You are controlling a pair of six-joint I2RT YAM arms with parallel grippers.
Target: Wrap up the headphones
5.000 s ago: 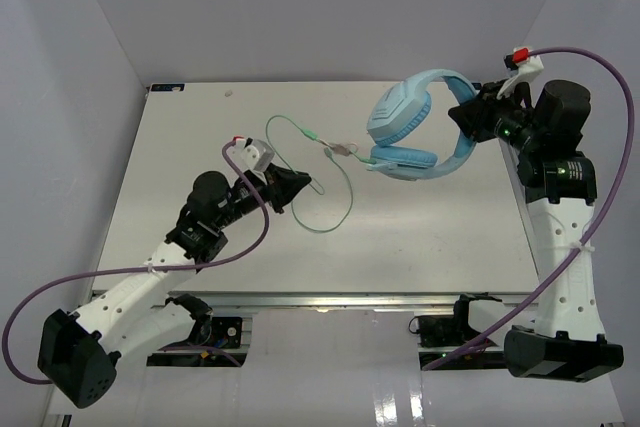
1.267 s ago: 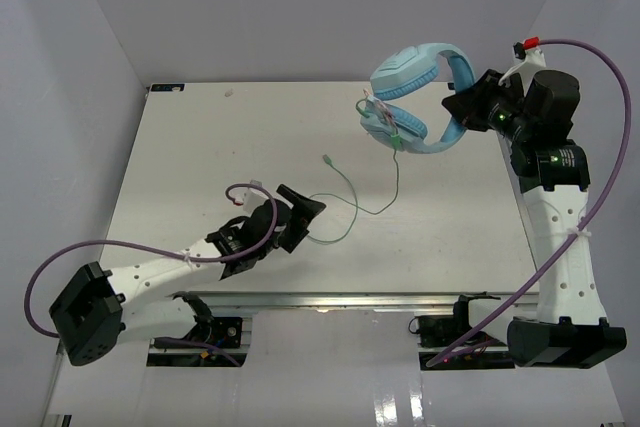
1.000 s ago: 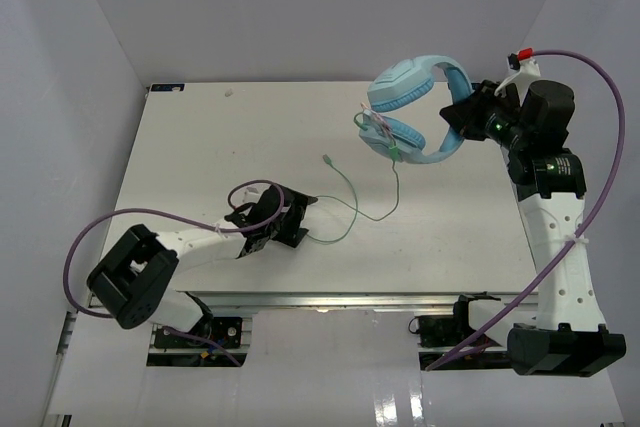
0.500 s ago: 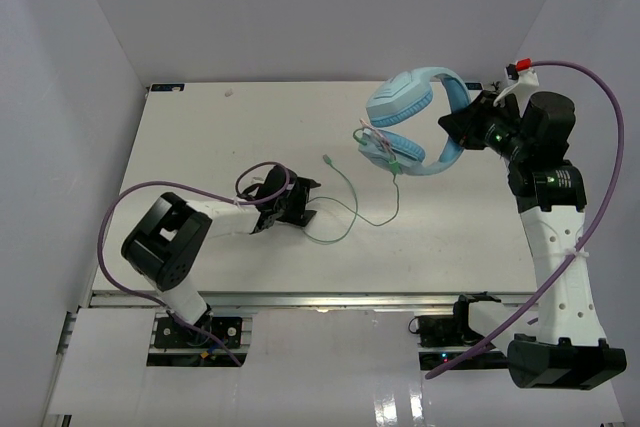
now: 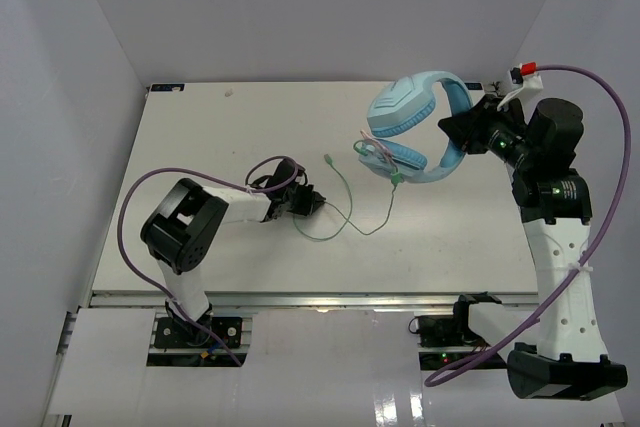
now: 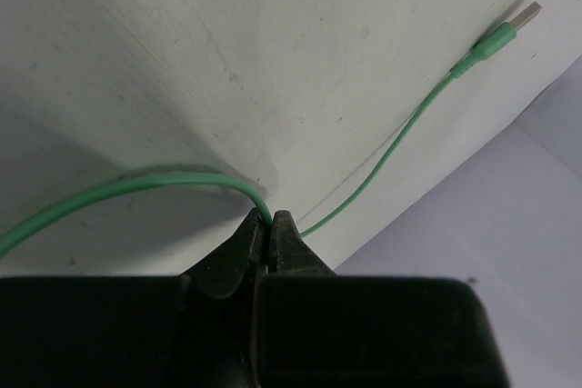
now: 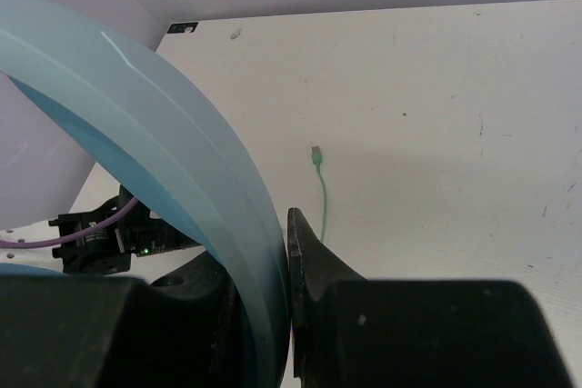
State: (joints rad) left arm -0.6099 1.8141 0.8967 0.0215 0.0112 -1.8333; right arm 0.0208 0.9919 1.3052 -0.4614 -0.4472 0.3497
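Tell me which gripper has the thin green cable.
The left gripper, jaws pinched shut on the cable; the right gripper clamps the blue headband instead.

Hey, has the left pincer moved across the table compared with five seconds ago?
Yes, a little. The left pincer has shifted rightward and slightly closer to the near edge of the table, and it now pinches the headphone cable.

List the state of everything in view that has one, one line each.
headphones, held up by the headband, clear of the table
cable, trailing loose across the table, pinched partway along
plug, lying free on the table
left pincer, shut on the cable
right pincer, shut on the headphones' headband
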